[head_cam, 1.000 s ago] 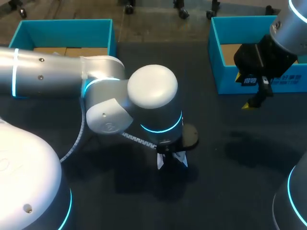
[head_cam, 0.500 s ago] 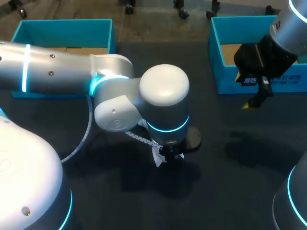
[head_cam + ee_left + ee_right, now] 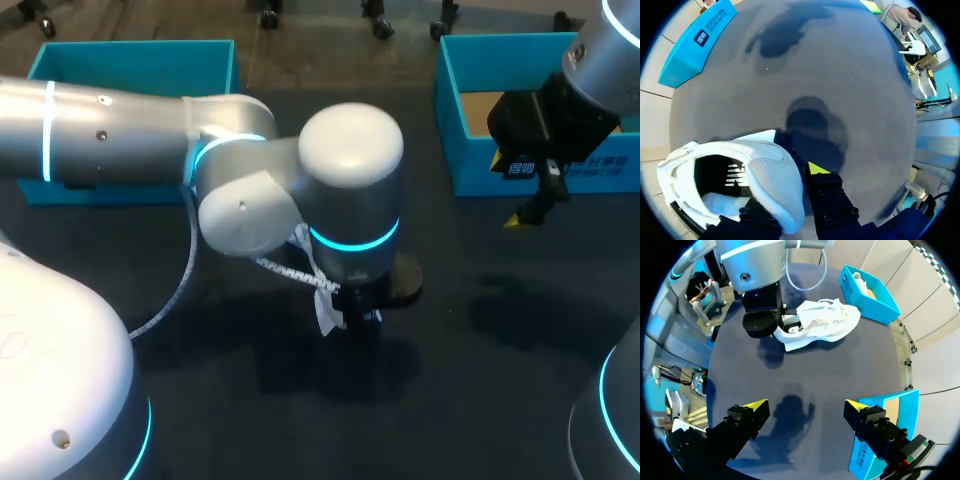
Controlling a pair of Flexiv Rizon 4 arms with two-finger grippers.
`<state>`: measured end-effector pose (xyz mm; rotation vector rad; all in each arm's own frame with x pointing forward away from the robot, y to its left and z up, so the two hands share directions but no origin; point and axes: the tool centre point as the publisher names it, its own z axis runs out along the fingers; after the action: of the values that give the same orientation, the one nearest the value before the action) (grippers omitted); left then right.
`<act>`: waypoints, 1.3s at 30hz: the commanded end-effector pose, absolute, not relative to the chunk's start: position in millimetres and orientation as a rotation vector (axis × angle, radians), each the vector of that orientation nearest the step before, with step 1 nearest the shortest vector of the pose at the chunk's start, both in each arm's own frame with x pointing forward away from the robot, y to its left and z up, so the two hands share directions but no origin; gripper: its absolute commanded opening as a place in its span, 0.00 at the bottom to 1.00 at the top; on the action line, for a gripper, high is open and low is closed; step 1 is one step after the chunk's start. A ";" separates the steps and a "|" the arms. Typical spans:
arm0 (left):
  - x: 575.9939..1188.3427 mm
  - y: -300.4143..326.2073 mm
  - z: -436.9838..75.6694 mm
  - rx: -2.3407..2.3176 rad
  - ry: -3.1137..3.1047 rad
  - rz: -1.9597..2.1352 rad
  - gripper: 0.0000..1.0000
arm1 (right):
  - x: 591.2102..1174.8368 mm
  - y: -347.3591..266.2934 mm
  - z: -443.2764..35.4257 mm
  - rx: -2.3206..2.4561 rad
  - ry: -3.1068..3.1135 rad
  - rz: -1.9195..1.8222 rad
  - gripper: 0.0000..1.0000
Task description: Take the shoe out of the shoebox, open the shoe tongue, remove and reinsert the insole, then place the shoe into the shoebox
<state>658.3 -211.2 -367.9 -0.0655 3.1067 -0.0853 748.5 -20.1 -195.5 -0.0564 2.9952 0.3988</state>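
A white shoe [image 3: 826, 323] stands upright on the dark table, mostly hidden under my left wrist in the head view, where only a white edge [image 3: 325, 312] shows. In the left wrist view the shoe's heel [image 3: 772, 180] stands between the fingers of my left gripper [image 3: 792, 192], which is shut on it; one yellow fingertip [image 3: 814, 168] shows, the other is hidden behind the heel. The dark inside of the shoe [image 3: 720, 172] is open to view. My right gripper [image 3: 805, 407] hangs open and empty over bare table, well apart from the shoe, near the right box [image 3: 540, 170].
Two teal shoeboxes stand at the table's far side: one at the left [image 3: 130, 60], with something white inside it in the right wrist view [image 3: 867, 292], and one at the right [image 3: 470, 160] close under my right gripper [image 3: 535, 210].
My left gripper's fingers have closed on the shoe's heel, and the left wrist has shifted slightly right and away. The right arm has not moved.
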 end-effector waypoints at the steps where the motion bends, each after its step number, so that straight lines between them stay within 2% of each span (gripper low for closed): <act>1: 662.6 -202.2 -335.3 -0.033 3.118 -0.099 0.00 | 748.8 -19.6 -196.4 -0.055 2.996 0.397 1.00; 22: 670.3 -186.6 -235.7 0.026 3.184 -0.135 0.00 | 748.8 -19.6 -196.4 -0.055 2.996 0.397 1.00; 39: 691.2 -162.0 -212.2 0.146 3.246 -0.139 0.00 | 748.8 -19.6 -196.4 -0.055 2.996 0.397 1.00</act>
<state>684.6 -174.1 -215.5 0.1408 3.2410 -0.1130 748.5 -20.1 -195.5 -0.0565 2.9952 0.3989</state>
